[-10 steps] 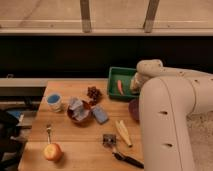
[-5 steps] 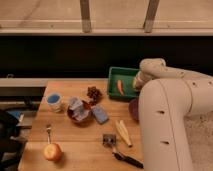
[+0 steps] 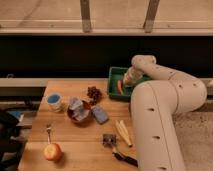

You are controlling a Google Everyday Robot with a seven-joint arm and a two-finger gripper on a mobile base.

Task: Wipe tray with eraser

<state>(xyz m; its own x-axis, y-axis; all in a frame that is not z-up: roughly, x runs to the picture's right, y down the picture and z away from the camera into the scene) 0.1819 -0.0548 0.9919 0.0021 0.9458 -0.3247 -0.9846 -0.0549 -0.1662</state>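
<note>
The arm is thick, smooth and creamy white, made of rounded tube-like segments with bulging joints. Small dark dots, like screw holes, run down its big near segment. Its pale pincer sits over the green tray.

From here the arm blocks a good deal. It covers the right half of the tray and the table's right side, and the bottom edge cuts off the arm itself. The gripper sits closed, low over the tray's middle, mostly hidden by the wrist. I can't make out the eraser or whether anything is gripped. The small grey object near the front is too blurred to name.
</note>
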